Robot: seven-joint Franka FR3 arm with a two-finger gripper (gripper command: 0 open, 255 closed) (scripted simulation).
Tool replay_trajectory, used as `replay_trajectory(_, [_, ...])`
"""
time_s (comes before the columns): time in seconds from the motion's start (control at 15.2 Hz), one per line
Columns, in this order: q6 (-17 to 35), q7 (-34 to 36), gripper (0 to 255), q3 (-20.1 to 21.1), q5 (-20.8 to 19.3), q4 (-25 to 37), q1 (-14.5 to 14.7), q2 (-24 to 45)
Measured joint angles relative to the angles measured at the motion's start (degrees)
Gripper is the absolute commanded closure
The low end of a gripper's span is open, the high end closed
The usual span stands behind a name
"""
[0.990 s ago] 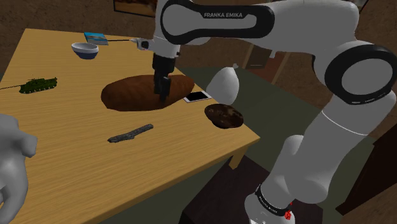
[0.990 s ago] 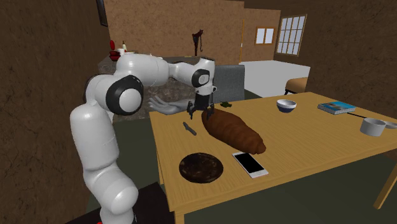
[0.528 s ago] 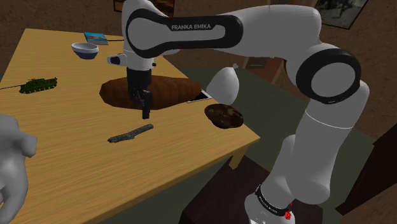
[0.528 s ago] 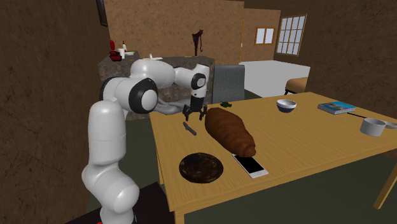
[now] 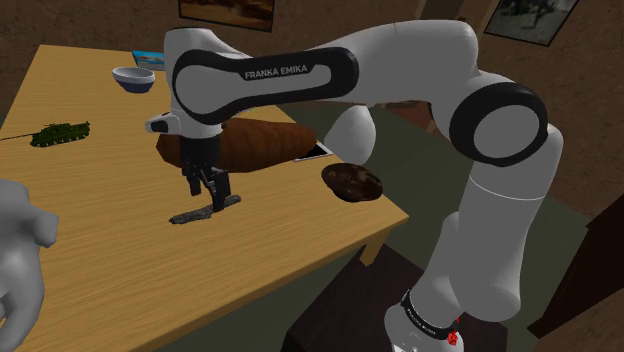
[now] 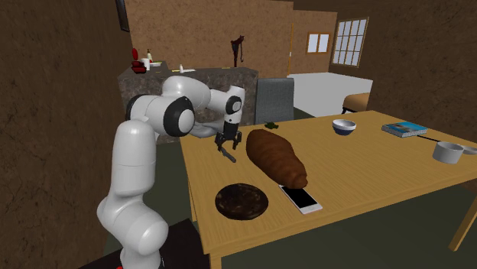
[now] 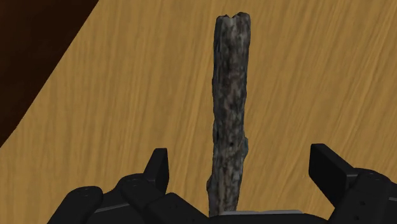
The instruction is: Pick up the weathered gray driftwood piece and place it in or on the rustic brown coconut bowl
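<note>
Left of centre in the shoulder view, the gripper (image 5: pixel 212 200) hovers just over the driftwood (image 5: pixel 205 211), which lies flat on the table (image 5: pixel 120 270). Fingers (image 7: pixel 327 165) are spread wide and straddle the stick, touching nothing (nothing held). Descend straight and close near mid-length so it can't pivot. The coconut bowl (image 5: pixel 352 182) sits right of centre.
</note>
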Motion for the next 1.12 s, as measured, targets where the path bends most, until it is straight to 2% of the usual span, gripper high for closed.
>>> replay_trajectory(0.2, [2.02,-0.04,0,0.08,0.03,-1.87,0.13,0.15])
replay_trajectory(0.59, [2.64,0.00,0,0.13,0.05,-2.47,0.21,0.15])
replay_trajectory(0.66, [2.64,0.00,255,0.13,0.05,-2.47,0.21,0.15])
replay_trajectory(1.12, [2.64,0.01,255,0.13,0.05,-2.46,0.21,0.15])
